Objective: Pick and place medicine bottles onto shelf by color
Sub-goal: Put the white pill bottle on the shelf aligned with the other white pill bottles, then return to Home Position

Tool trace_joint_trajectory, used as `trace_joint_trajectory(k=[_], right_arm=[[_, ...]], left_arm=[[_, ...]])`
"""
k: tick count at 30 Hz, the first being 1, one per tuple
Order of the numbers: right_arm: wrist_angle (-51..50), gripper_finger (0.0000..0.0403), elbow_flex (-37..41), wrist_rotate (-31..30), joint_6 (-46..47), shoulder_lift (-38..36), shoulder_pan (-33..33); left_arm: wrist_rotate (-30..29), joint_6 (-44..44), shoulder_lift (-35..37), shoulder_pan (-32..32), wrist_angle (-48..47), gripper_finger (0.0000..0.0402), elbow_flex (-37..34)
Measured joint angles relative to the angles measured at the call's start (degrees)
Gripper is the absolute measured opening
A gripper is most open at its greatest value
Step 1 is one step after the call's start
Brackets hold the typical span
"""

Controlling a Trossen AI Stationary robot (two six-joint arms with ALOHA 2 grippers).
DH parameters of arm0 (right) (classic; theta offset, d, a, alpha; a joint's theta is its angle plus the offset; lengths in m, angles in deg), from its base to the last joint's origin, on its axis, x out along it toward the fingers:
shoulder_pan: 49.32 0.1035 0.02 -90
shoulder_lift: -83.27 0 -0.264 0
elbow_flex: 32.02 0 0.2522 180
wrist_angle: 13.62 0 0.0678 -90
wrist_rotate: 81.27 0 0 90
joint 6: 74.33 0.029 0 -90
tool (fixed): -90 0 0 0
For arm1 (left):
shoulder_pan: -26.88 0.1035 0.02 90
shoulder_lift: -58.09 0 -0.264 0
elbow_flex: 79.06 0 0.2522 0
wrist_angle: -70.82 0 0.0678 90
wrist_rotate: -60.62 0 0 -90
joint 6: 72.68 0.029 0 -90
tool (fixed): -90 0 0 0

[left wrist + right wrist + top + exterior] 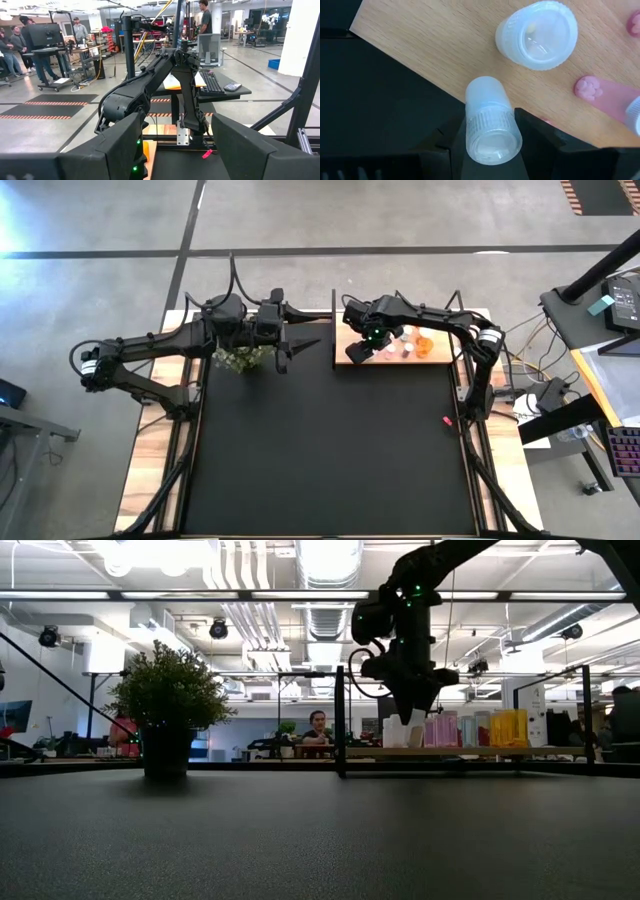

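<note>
The shelf (pixel 352 356), a light wooden board in a black frame, stands at the table's far right. On it stand white (pixel 394 730), pink (pixel 441 728) and orange (pixel 506 727) medicine bottles. My right gripper (pixel 365 346) hangs over the shelf's left end, shut on a clear white-capped bottle (pixel 490 120). Another white bottle (pixel 537 33) and a pink one (pixel 607 101) stand close by on the board. My left gripper (pixel 300 340) waits open and level at the far edge, above the potted plant (pixel 240 360). My right gripper pinches the clear bottle by its ribbed white cap (pixel 492 131) between its two fingers (pixel 536 134). The fingers come from above and point down. The bottle stays nearly upright below them, its base (pixel 483 88) over the board close to the edge; whether it rests there I cannot tell.
The black mat (pixel 320 450) covers the table in front of the shelf. A small red speck (pixel 447 420) lies on it near the right arm's base. The shelf's black upright post (pixel 340 720) stands just left of my right gripper.
</note>
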Motion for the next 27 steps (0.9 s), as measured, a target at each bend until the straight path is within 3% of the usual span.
trace_joint_trajectory(k=[20,27], right_arm=[[0.9,0.0202,0.0,-1.5,-1.2,-0.3,0.0],[-3.1,0.0205,-4.3,-1.3,-4.6,-3.0,0.0]], left_arm=[[0.0,0.0,0.0,0.0,0.0,0.0233,0.0],[0.0,0.0,0.0,0.0,0.0,0.0233,0.0]])
